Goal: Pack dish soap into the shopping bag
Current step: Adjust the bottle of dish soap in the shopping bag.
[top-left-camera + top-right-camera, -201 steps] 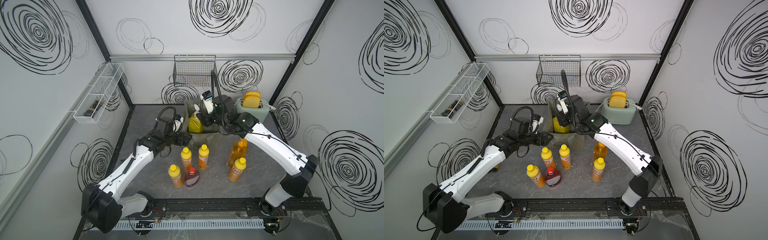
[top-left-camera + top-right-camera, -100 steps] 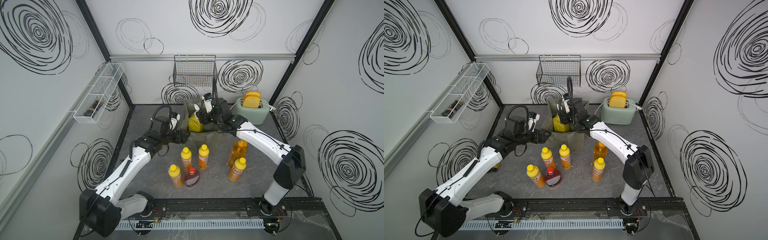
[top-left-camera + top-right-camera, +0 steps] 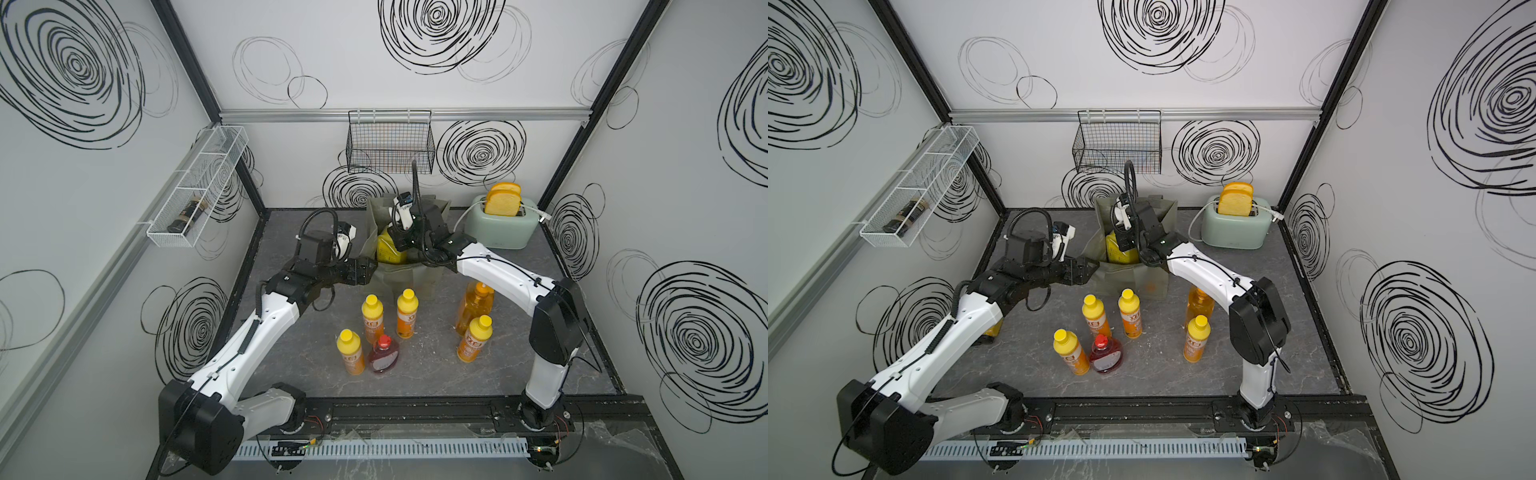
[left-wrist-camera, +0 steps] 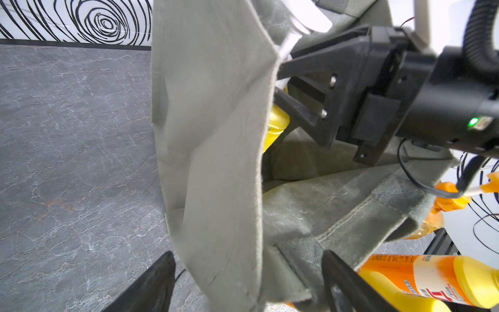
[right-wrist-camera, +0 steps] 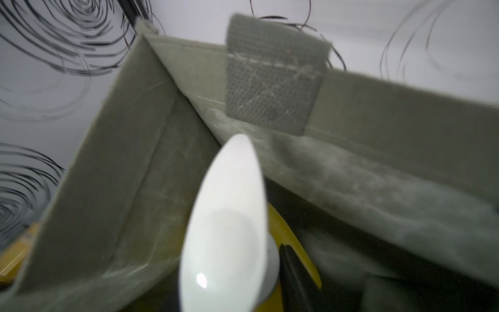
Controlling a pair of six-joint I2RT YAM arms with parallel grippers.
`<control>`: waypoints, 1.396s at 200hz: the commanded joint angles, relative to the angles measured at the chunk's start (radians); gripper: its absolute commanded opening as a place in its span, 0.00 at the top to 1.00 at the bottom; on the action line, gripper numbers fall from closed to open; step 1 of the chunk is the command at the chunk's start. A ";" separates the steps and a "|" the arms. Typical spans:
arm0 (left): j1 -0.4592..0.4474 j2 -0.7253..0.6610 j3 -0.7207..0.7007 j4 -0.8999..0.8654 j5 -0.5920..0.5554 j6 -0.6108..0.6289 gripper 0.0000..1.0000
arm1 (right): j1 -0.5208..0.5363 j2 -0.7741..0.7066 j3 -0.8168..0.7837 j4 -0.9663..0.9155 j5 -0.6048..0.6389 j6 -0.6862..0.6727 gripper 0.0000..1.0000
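Tallying the pack: one bottle in, six to go.

- The big yellow bottle (image 3: 388, 249) sits upright inside the shopping bag (image 3: 409, 277), close to the wall on the left arm's side. Its white pump (image 5: 229, 216) is below the rim in the right wrist view. Whether its base rests on the bag floor is hidden.
- The right gripper (image 4: 279, 79) reaches down into the bag mouth, with its jaws on either side of the bottle's neck just under the pump. I cannot tell whether they clamp it or have slackened; the fabric hides the contact.
- The left gripper (image 4: 247, 256) is spread wide at the bag's near corner. The fabric wall runs between its fingers and is not pinched. It looks placed to steady the bag or hold it open.
- On the table (image 3: 415, 374) in front of the bag, all upright:
  - four small orange bottles (image 3: 372, 318), three bunched around the red bottle (image 3: 384, 357)
  - the fourth just beside the amber bottle (image 3: 473, 307), under the right arm.

Judgement: the task is at an early stage. The first placement is near done, pending a clean release and withdrawal. The six standing bottles are well clear of the bag and untouched.
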 commanded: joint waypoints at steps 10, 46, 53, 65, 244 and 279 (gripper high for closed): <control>0.007 -0.021 0.009 0.041 0.014 0.006 0.13 | 0.005 -0.053 -0.006 0.066 -0.042 -0.078 0.84; 0.007 -0.017 0.001 0.046 0.014 0.005 0.13 | -0.020 -0.063 0.085 0.016 -0.178 -0.203 0.95; 0.008 -0.019 0.002 0.046 0.013 0.003 0.13 | -0.032 -0.061 0.103 0.009 -0.221 -0.222 0.96; 0.007 -0.021 0.006 0.041 0.012 0.006 0.13 | -0.054 -0.062 0.125 0.000 -0.295 -0.249 0.98; -0.006 -0.035 -0.035 0.047 0.008 0.009 0.13 | -0.164 0.031 0.275 0.170 -0.564 -0.453 1.00; -0.007 -0.036 -0.035 0.044 0.003 0.011 0.13 | -0.183 0.056 0.269 0.165 -0.561 -0.474 1.00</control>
